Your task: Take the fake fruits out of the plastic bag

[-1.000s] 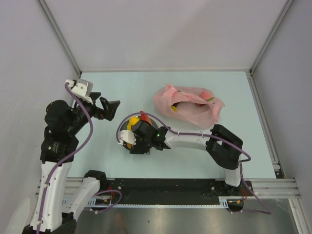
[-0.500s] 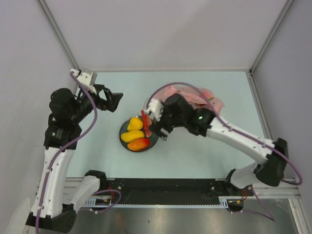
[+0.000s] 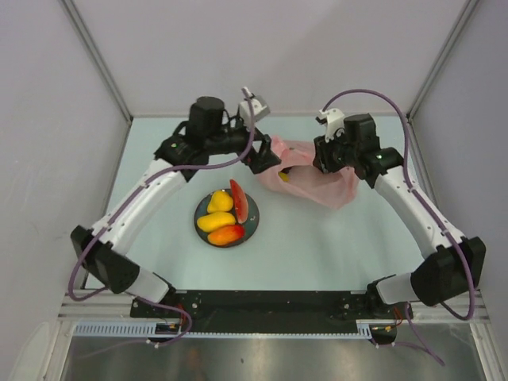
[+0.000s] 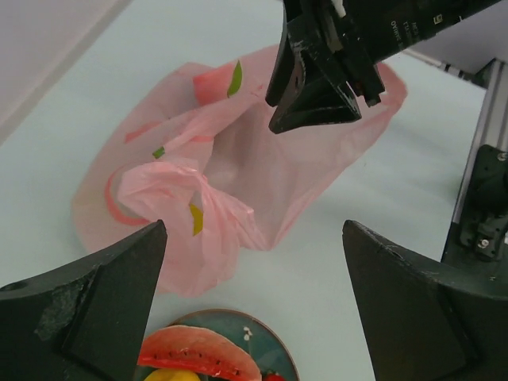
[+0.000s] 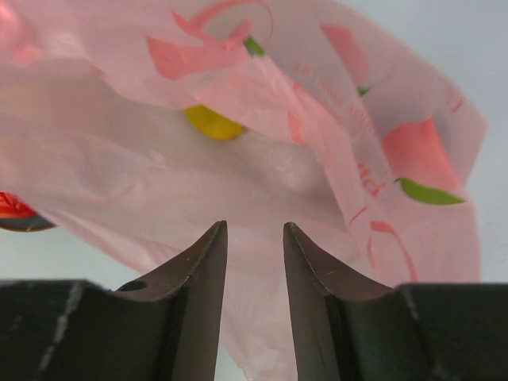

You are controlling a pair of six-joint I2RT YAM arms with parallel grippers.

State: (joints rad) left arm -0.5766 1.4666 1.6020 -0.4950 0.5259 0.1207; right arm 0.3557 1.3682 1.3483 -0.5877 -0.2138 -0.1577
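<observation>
Pink plastic bag [image 3: 313,181], its red print unreadable, lies near the blue plate [image 3: 252,228], with a yellow fruit [image 5: 210,123] showing inside. Over it the left gripper [image 4: 254,230] gapes wide and the right gripper [image 5: 255,226] is narrowly parted, both empty. A watermelon slice [image 3: 239,201] and mangoes [image 3: 216,221] sit on the plate.

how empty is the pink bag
Not empty. A yellow fruit shows inside the plastic bag in the right wrist view; how many more, cannot tell.

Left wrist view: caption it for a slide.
Open left gripper faces the plastic bag; right gripper hovers over it.
</observation>
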